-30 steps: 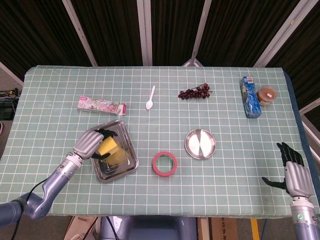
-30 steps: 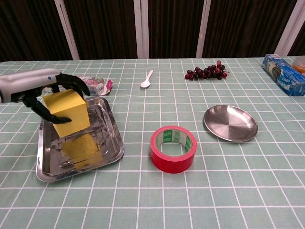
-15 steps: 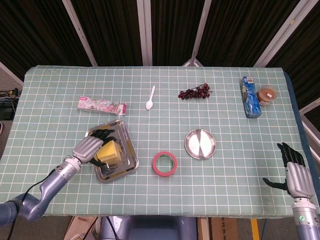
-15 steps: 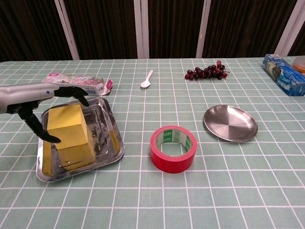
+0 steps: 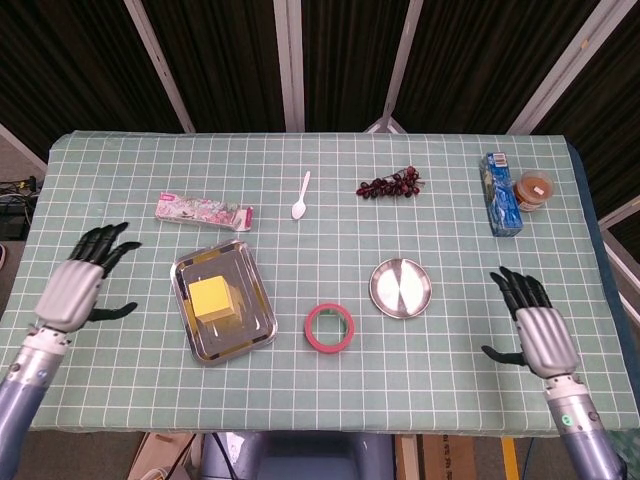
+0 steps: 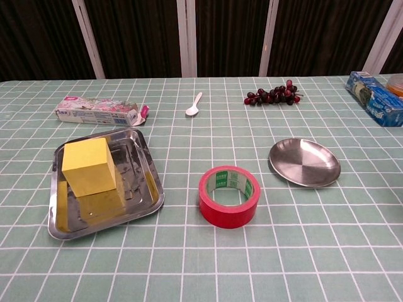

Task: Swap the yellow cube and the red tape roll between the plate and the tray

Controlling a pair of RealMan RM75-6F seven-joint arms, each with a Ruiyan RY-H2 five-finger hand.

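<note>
The yellow cube (image 5: 212, 297) sits in the tray (image 5: 253, 300); my left hand (image 5: 76, 287) and right hand (image 5: 534, 330) hover spread and empty, free for the red tape roll (image 5: 330, 327).

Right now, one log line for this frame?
yellow cube in tray | red tape roll on table | plate empty | left hand, right hand open

The print on the red tape roll (image 6: 229, 195) is illegible.

Both views are evenly and brightly lit from overhead. Soft shadows are cast. Glare and reflections are seen on the steel tray (image 6: 148, 189) and plate (image 6: 305, 163). Focus is sharp; background panels are left dark.
</note>
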